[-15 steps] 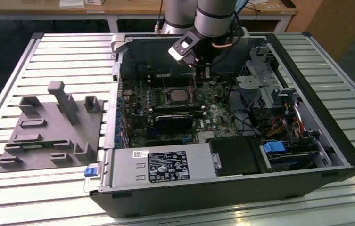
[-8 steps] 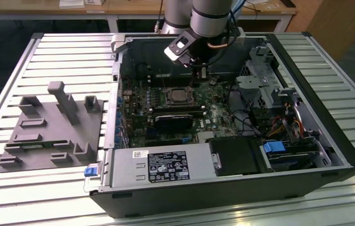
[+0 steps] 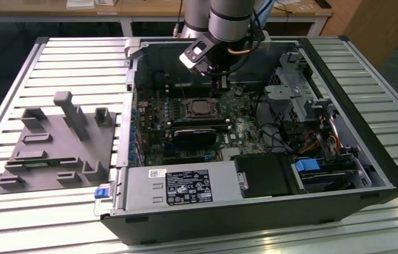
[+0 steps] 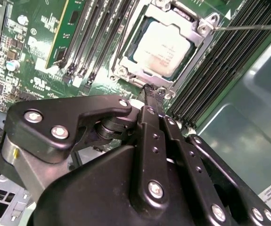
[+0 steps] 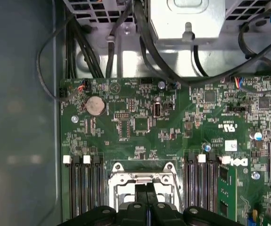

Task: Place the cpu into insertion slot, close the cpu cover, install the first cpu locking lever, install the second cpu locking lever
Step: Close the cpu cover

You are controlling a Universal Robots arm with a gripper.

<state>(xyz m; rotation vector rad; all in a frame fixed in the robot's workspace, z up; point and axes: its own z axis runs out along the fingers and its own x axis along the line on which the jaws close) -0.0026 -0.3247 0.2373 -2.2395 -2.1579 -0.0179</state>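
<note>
While the cpu (image 4: 164,47) lay seated in the insertion slot (image 4: 134,49) with the cpu cover (image 4: 182,19) closed over it, the gripper (image 4: 150,90) hovered at the socket's edge, its fingers (image 4: 149,127) pressed together, inside the open computer case (image 3: 255,219) on the slatted bench (image 3: 65,58).

The arm (image 3: 228,18) comes down steeply, wrist tilted, its gripper (image 3: 219,84) pointing downward; in the second wrist view the black fingers (image 4: 147,127) lie pressed together, apparently with nothing between them
</note>
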